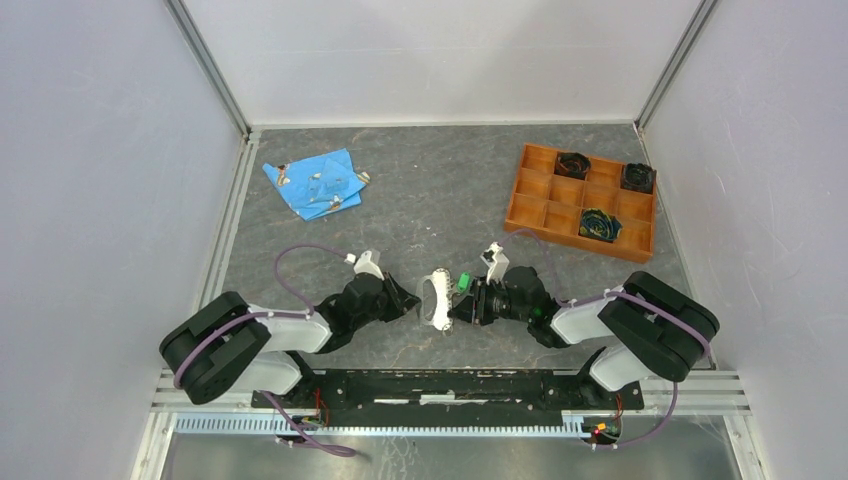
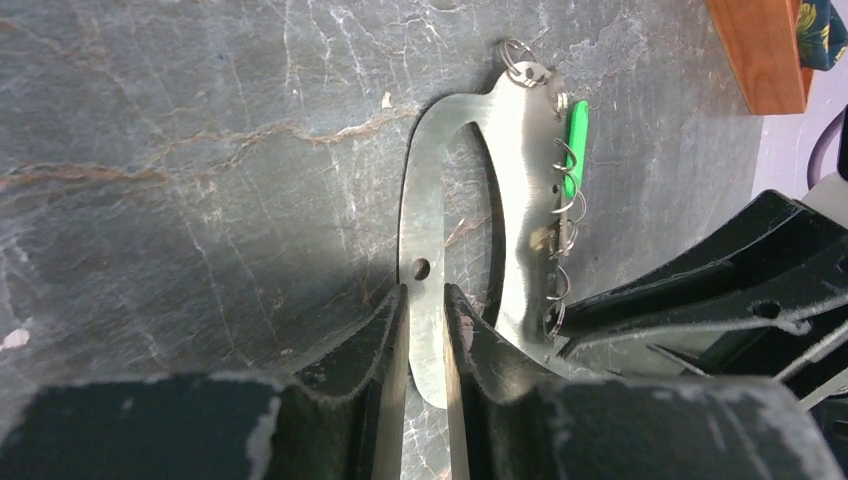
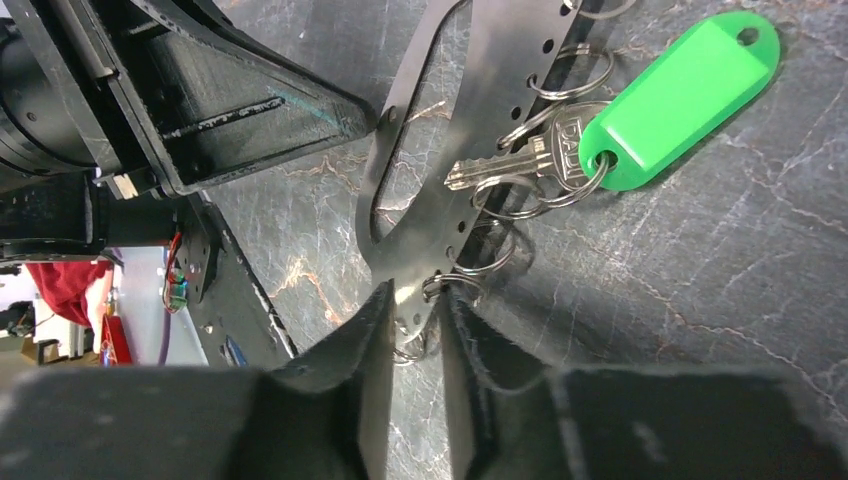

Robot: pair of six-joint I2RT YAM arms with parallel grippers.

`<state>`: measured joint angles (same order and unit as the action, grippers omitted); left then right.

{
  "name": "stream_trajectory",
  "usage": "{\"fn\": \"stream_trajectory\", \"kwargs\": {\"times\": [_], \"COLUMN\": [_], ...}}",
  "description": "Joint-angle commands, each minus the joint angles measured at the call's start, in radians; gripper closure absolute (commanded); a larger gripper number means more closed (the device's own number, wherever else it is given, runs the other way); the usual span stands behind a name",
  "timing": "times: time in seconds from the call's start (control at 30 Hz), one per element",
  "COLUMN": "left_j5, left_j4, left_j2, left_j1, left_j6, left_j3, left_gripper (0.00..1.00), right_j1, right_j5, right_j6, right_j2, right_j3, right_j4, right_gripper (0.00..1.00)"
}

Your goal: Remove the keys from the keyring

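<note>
The keyring (image 1: 437,298), a flat grey metal oval loop, lies on the table between both grippers. My left gripper (image 2: 425,315) is shut on its plain band (image 2: 425,200). My right gripper (image 3: 415,305) is shut on the keyring's narrow end (image 3: 470,90), pinching the plate and a small split ring there. One silvery key (image 3: 520,160) with a bright green tag (image 3: 680,90) hangs from a split ring on the holed edge; the tag also shows in the left wrist view (image 2: 575,145) and the top view (image 1: 464,282). Several other split rings along that edge carry no key.
A blue cloth (image 1: 315,183) with a small printed pattern on it lies at the back left. An orange compartment tray (image 1: 540,195) holding dark rolled items stands at the back right. White walls enclose the table on three sides.
</note>
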<state>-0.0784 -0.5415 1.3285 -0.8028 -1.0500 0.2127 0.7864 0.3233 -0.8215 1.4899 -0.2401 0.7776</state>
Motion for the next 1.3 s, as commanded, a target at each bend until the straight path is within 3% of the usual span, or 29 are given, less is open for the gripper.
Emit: {"fn": "stream_trajectory", "kwargs": {"times": [0.0, 0.1, 0.2, 0.33, 0.5, 0.53, 0.7, 0.93, 1.27], "left_j5": [-0.024, -0.035, -0.051, -0.079, -0.098, -0.097, -0.047, 0.008, 0.026], "left_j4": [0.009, 0.055, 0.122, 0.238, 0.326, 0.327, 0.301, 0.240, 0.174], "left_j2": [-0.053, -0.107, -0.177, -0.293, -0.417, -0.426, -0.365, -0.216, -0.123], "left_j1": [-0.006, -0.006, -0.004, 0.003, 0.008, 0.008, 0.008, 0.008, 0.008], "left_j6": [-0.030, -0.020, -0.013, -0.020, -0.010, 0.002, 0.112, 0.177, 0.169], "left_j3": [-0.016, -0.015, -0.014, -0.021, -0.030, -0.031, 0.025, 0.076, 0.067], "left_gripper": [0.75, 0.74, 0.67, 0.51, 0.44, 0.45, 0.51, 0.58, 0.61], "right_j1": [-0.010, -0.012, -0.013, -0.012, -0.012, -0.012, -0.005, 0.019, 0.050], "right_j5": [0.023, 0.019, 0.024, 0.032, 0.001, -0.024, -0.130, -0.212, -0.216], "right_j6": [-0.039, -0.036, -0.030, -0.028, 0.009, 0.024, 0.031, -0.055, -0.125], "right_j2": [0.014, 0.027, 0.028, 0.000, -0.053, -0.067, -0.148, -0.128, -0.028], "right_j3": [-0.044, -0.046, -0.045, -0.040, -0.062, -0.067, -0.017, 0.031, 0.007], "right_j4": [0.074, 0.073, 0.091, 0.114, 0.011, -0.037, -0.132, -0.108, -0.040], "right_gripper": [0.79, 0.91, 1.00, 1.00, 1.00, 0.99, 0.73, 0.70, 0.65]}}
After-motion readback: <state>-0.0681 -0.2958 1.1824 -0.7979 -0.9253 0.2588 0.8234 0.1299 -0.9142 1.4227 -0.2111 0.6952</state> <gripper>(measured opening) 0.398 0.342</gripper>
